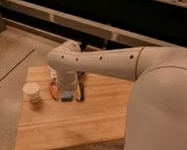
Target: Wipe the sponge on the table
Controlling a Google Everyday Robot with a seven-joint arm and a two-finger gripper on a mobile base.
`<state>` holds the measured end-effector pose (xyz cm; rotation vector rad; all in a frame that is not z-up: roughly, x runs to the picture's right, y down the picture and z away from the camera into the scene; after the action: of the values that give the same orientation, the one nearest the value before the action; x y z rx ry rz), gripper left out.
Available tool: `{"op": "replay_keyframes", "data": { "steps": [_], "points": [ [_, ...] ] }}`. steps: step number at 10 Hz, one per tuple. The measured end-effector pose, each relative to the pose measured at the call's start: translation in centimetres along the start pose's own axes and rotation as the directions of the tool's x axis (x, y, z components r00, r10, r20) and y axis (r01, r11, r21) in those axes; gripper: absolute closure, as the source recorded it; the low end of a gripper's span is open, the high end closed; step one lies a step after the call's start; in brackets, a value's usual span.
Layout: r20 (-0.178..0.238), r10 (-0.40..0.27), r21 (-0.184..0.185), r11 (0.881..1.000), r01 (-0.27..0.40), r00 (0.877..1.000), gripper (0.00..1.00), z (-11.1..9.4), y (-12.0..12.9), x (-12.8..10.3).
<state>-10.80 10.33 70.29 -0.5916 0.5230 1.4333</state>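
Pincer (65, 89) mostly hidden behind arm (104, 63)

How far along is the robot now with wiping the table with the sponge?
Done: the gripper is high above the blue sponge, which lies on the table between the red-orange tool and the black bar. In hand: hovering over the sponge, part open and not yet gripping it. Left: the wiping itself; no wiped patch shows, and the white cup stands close by.
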Motion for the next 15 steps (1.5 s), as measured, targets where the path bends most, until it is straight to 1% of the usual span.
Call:
{"op": "replay_keyframes", "data": {
  "steps": [7,8,9,10,11,12,13,14,15],
  "points": [
    [0.001,-0.001,0.001,1.000,0.001,1.000,0.35,0.0,0.0,0.0],
    [0.003,0.000,0.004,1.000,0.000,1.000,0.35,0.0,0.0,-0.1],
    [0.020,0.002,0.004,1.000,-0.002,1.000,0.35,-0.2,0.2,-1.0],
    [0.067,-0.002,-0.003,1.000,0.002,0.998,0.35,-0.6,0.6,-3.0],
    [0.129,-0.016,-0.021,1.000,0.019,0.991,0.35,-1.2,1.4,-4.8],
    [0.222,-0.037,-0.038,0.998,0.047,0.974,0.35,-2.4,1.8,-7.1],
    [0.313,-0.066,-0.057,0.994,0.088,0.948,0.35,-3.8,2.2,-8.7],
    [0.393,-0.098,-0.071,0.988,0.136,0.914,0.35,-5.1,2.8,-9.7],
    [0.438,-0.119,-0.077,0.983,0.169,0.891,0.35,-5.9,3.1,-10.0]
  ]
}}
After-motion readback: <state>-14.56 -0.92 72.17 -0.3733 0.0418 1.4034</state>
